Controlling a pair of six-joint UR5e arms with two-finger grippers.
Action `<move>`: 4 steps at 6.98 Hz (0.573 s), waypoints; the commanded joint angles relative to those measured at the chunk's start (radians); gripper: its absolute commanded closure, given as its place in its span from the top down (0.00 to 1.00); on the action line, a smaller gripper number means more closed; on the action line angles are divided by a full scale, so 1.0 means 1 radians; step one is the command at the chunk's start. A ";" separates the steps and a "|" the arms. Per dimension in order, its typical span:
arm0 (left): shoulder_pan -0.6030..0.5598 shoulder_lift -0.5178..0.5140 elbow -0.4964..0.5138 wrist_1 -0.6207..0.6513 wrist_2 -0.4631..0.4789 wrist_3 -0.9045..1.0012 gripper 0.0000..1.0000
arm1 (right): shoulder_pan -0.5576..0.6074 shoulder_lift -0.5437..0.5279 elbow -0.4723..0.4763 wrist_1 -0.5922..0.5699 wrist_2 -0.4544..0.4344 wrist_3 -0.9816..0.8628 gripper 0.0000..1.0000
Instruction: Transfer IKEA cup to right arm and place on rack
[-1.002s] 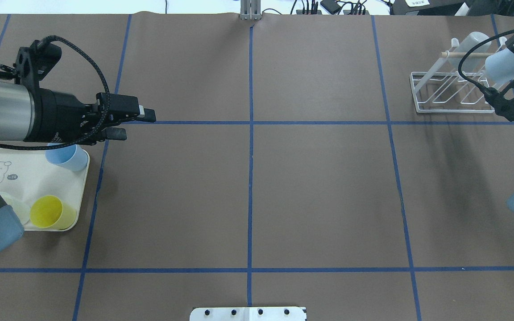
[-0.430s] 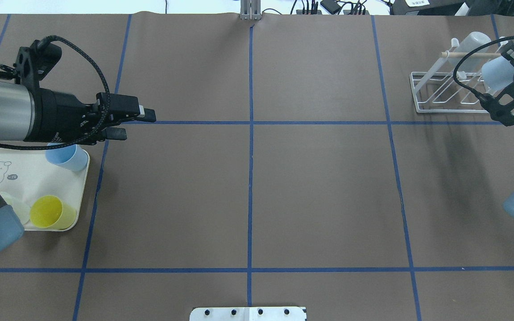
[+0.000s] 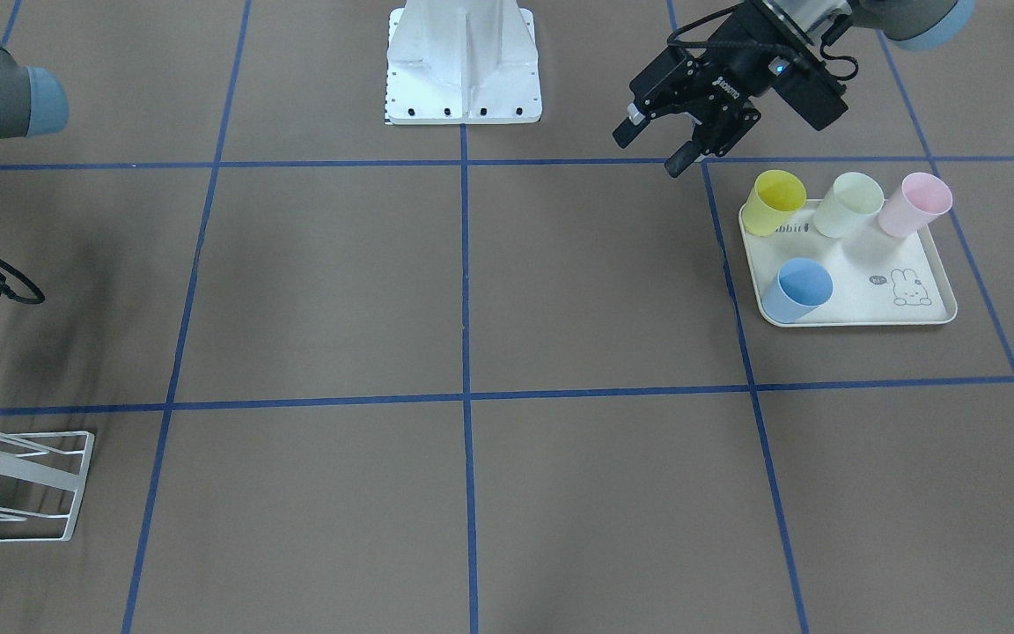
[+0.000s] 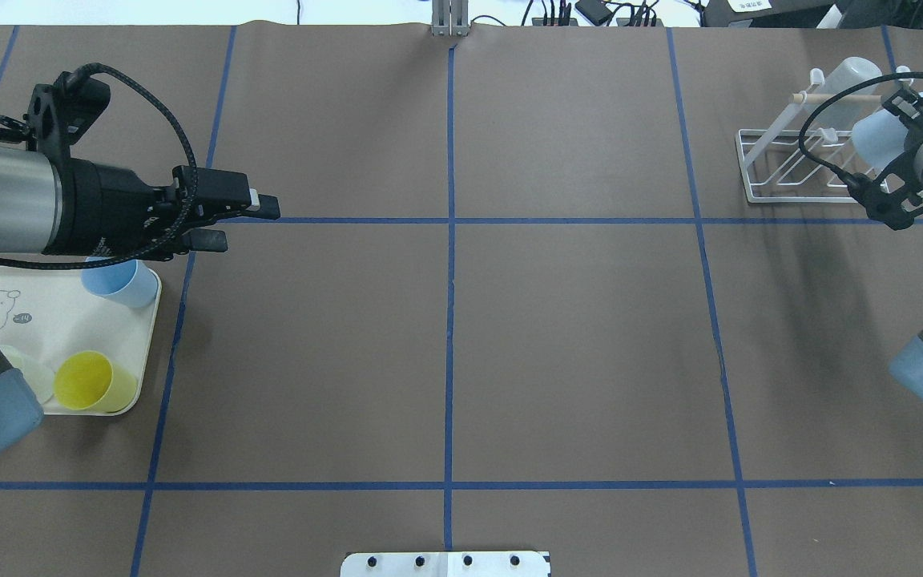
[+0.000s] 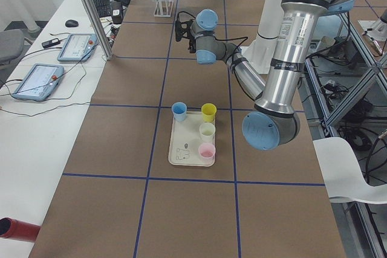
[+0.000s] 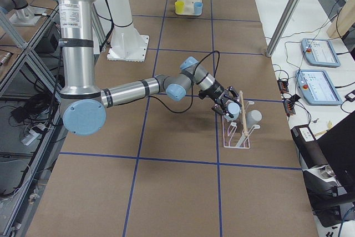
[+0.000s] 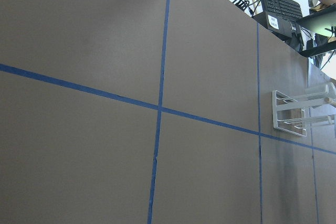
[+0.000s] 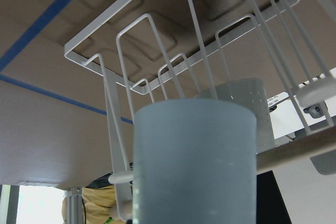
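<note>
One cup (image 8: 194,166), pale blue, smooth-walled; white wire rack (image 8: 173,72) just behind.

A wide run of bare brown table (image 4: 574,344) lies between the tray (image 4: 69,328) on the robot's left side and the rack (image 4: 798,198) in the far right corner, room for either arm to cross. The tray is crowded: a yellow cup (image 3: 778,201), a green cup (image 3: 856,204) and a pink cup (image 3: 914,204) stand close along one edge, a blue cup (image 3: 796,289) alone opposite. The rack is tight: a white cup (image 4: 850,76) on a prong, a wooden rod (image 4: 830,97) across the top, the right gripper (image 6: 228,106) with its pale blue cup (image 4: 874,138) right up at the prongs
</note>
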 commanded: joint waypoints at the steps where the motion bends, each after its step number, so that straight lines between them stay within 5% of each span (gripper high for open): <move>1: 0.000 0.001 0.000 0.000 0.000 -0.003 1.00 | -0.001 0.004 -0.006 0.000 0.000 0.001 0.48; 2: 0.000 0.001 -0.001 0.000 0.000 -0.003 1.00 | -0.002 0.009 -0.014 -0.001 0.000 0.000 0.62; 4: -0.001 0.001 -0.003 0.000 0.000 -0.003 1.00 | -0.002 0.022 -0.026 -0.001 -0.003 0.000 0.64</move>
